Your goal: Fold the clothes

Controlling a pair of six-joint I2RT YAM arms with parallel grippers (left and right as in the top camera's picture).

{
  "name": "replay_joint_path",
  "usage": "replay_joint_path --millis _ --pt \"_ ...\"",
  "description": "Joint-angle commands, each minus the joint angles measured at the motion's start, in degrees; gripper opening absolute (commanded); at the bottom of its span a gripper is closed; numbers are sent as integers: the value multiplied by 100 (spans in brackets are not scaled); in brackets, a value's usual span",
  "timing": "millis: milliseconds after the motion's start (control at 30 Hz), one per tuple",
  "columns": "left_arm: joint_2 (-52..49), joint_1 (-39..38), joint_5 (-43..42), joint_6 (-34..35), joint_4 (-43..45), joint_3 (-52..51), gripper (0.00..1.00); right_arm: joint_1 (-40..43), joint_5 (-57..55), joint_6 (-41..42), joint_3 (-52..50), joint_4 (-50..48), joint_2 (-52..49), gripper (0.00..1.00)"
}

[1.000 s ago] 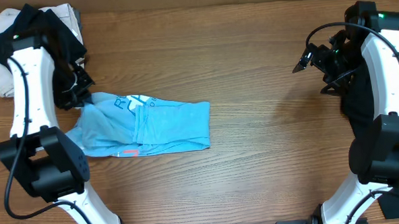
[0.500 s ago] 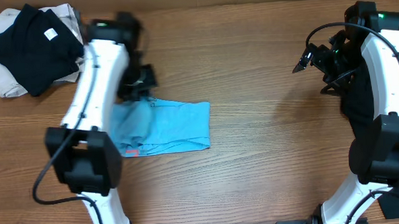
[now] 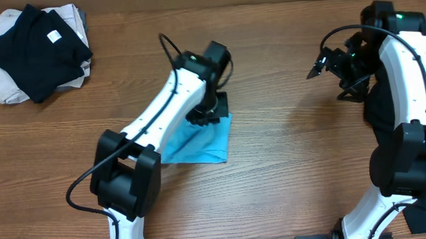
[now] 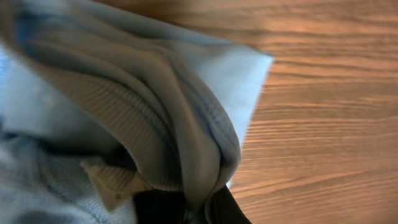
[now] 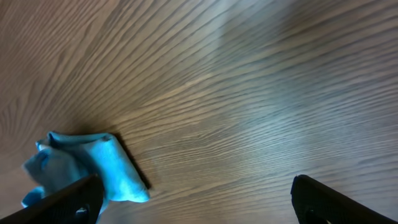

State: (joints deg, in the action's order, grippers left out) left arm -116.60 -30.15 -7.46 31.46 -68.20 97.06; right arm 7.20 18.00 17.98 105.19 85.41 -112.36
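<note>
Wooden table [image 3: 294,173] filled the overhead view. Left arm [image 3: 163,122] ran diagonally from its base at the near-left edge out to mid-table. Right arm [image 3: 406,89] stood along the right edge, with its wrist turned in toward the centre. The clothes, one light blue T-shirt [image 3: 203,143], sat bunched in a small wedge just left of table centre. It was mostly hidden under the left arm's wrist, with its lower part lying on the wood and its upper part gathered up into the gripper. The far-left corner held a pile: black garment [image 3: 37,48] on top of beige cloth [image 3: 6,89], well apart from the T-shirt. Left gripper [image 3: 209,114] was clamped almost fully closed on a fold of the T-shirt. Its wrist view showed blue fabric draped over and pinched between the dark fingers [image 4: 227,210] at the bottom of the frame, with bare wood to the right. Right gripper [image 3: 320,66] had its jaws spread as wide as they go, with nothing between them. It hovered over bare wood, well apart from the T-shirt, and its wrist view caught only a corner of blue fabric at lower left. Ribbed collar [image 4: 149,149] sat in the middle of the pinched bundle. A small beige tag [image 4: 112,186] hung just below the collar; any print on it was unreadable.
</note>
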Motion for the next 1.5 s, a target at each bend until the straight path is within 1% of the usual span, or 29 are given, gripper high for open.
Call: replay_joint_path --millis 0,67,100,133,167,200,233,300,400,500,533,667,767,833,933,1000,1167,1233,1333,1367,1400,1467 --pt "-4 -214 -435 245 293 -245 14 -160 2 -44 90 -46 125 100" --pt "-4 -315 -483 238 380 -262 21 -216 2 -44 90 -59 125 100" --pt "-2 -365 -483 238 402 -260 27 -236 2 -44 90 -68 125 100" --pt "-2 -402 -483 229 404 -249 40 -254 2 -42 90 -76 125 100" --pt "-2 -435 -485 155 400 -234 61 -264 2 -42 90 -85 125 100" --pt "0 -452 -485 83 396 -225 89 -264 4 -39 90 -92 125 100" --pt "4 -457 -487 24 376 -208 100 -264 4 -39 90 -103 125 100" --pt "4 -455 -514 -70 227 -76 100 -264 4 -39 90 -127 125 100" --pt "7 -396 -448 -402 -105 334 100 -264 4 -39 90 -144 125 100" --pt "13 -216 120 -476 -887 1220 100 -264 0 -42 90 -151 125 100" --pt "13 -74 323 -442 -1241 1617 100 -264 0 -44 90 -151 125 100" --pt "13 520 520 -446 -2159 2581 100 -264 -2 -46 90 -157 125 100" --pt "13 1080 691 -448 -2647 2817 100 -264 -2 -46 90 -175 125 100" --pt "2 1443 636 -481 -2863 2743 100 -264 -2 -46 90 -197 125 100" --pt "0 1832 -52 -1088 -2859 2282 100 -264 0 -46 90 -262 125 100" --pt "0 1930 -398 -1342 -2756 1853 100 -264 0 -44 87 -304 125 100" --pt "0 1829 -1408 -2000 -2098 807 99 -264 0 -44 87 -341 125 100" --pt "0 1729 -1641 -2022 -1735 483 98 -264 0 -44 90 -343 125 100" --pt "0 1582 -1770 -2013 -1241 133 96 -264 2 -44 87 -341 125 100" --pt "0 1550 -1768 -2013 -1187 81 95 -264 0 -44 87 -341 125 100" --pt "0 1508 -1768 -2013 -1108 0 90 -264 0 -44 87 -337 125 100" --pt "0 1462 -1768 -2013 -1032 -101 71 -264 0 -44 87 -326 125 100"
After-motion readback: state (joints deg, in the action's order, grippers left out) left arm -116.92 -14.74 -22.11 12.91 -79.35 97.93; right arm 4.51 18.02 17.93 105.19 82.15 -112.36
